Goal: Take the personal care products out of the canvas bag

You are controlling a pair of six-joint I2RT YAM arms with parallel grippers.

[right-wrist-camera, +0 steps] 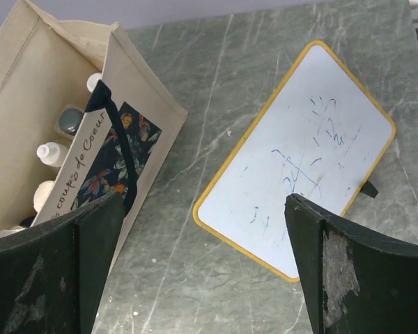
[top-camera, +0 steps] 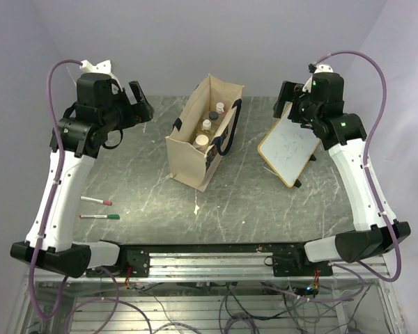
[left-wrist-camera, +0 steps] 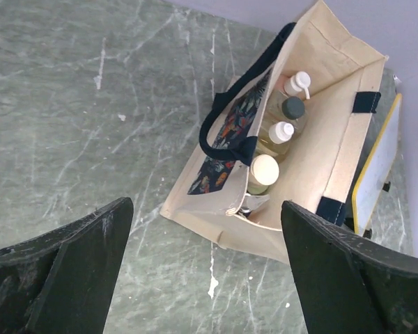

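Grey-green marbled tabletop (top-camera: pixel 136 177), pale lilac walls behind, and the canvas bag (top-camera: pixel 188 158) stands upright at centre with its mouth open. The bottles (top-camera: pixel 207 129) sit in a row inside, and none is out yet. Our left gripper (left-wrist-camera: pixel 205 207) hovers at the bag's ten o'clock, jaws spread wide and holding nothing. Our right gripper (right-wrist-camera: pixel 203 202) hangs at two o'clock near the whiteboard (top-camera: pixel 288 146), equally wide and bare.

We judge the reach-in comes next. We should drop straight down through the mouth, clear of the navy handles (left-wrist-camera: pixel 207 124), and take the wide pale lid (left-wrist-camera: pixel 263 169) at the row's six o'clock end first. Soft cloth walls will likely give. Smooth round caps may slip, so we'd pinch the body below the cap.
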